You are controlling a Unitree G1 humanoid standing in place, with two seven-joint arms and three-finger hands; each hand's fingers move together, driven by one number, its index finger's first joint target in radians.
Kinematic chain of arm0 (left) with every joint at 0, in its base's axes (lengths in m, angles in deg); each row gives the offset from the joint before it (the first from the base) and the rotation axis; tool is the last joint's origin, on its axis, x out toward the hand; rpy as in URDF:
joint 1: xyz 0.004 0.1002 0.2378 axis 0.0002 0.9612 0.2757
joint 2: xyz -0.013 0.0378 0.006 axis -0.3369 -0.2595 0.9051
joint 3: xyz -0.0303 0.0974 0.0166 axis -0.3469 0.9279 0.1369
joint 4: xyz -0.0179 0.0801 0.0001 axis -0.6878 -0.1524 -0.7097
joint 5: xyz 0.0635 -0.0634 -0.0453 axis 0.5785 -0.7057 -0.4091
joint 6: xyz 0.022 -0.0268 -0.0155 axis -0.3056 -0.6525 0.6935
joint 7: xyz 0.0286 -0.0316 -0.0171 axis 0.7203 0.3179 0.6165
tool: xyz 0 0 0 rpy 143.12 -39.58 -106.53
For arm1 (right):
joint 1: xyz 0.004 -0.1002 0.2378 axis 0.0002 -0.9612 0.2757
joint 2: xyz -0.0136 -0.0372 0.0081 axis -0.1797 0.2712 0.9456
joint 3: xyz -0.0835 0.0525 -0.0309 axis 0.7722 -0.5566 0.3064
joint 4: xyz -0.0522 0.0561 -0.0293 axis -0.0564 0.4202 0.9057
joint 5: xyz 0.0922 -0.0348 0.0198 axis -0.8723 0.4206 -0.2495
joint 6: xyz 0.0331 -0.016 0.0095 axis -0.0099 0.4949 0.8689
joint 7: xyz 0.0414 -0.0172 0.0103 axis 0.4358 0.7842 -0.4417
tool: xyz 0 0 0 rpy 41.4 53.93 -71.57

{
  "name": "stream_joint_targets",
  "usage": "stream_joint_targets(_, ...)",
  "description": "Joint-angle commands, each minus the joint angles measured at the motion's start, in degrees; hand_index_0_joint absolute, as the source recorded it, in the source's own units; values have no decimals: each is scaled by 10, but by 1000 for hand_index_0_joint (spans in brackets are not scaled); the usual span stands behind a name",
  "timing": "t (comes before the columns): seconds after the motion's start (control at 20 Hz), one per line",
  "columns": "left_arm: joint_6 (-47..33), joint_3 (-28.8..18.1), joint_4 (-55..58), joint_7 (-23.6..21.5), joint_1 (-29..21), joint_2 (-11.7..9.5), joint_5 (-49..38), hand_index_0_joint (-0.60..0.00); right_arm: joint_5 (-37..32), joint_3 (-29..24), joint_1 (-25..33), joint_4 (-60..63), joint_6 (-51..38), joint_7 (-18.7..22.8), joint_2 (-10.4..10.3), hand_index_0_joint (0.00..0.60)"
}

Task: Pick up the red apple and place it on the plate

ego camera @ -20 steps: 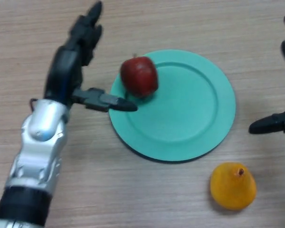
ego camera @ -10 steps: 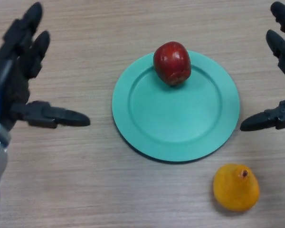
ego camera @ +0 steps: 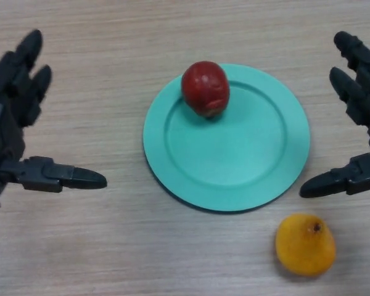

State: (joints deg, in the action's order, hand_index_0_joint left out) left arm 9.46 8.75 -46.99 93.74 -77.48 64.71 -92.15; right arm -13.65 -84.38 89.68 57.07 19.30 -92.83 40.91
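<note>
With both my left robot hand (ego camera: 15, 132) and right robot hand (ego camera: 364, 132) spread and empty, the red apple (ego camera: 205, 88) sits near the plate's (ego camera: 234, 185) far rim, where it might roll off.

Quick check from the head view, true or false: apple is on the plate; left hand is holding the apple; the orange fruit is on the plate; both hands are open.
1. The red apple rests on the green plate. True.
2. The left hand holds the apple. False: it is apart, holding nothing.
3. The orange fruit sits on the plate. False: it lies on the table, beside the plate.
4. Both hands are open, the right hand too. True.
</note>
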Motion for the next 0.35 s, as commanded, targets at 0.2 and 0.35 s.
stream_joint_targets(0.2,-3,-59,43,-16,-31,-37,-31,0,30,-8,26,-32,-50,6,-5,0)
stream_joint_targets(0.35,-14,-55,39,-20,-36,-41,-29,0,25,-8,20,-45,-37,-6,-11,0)
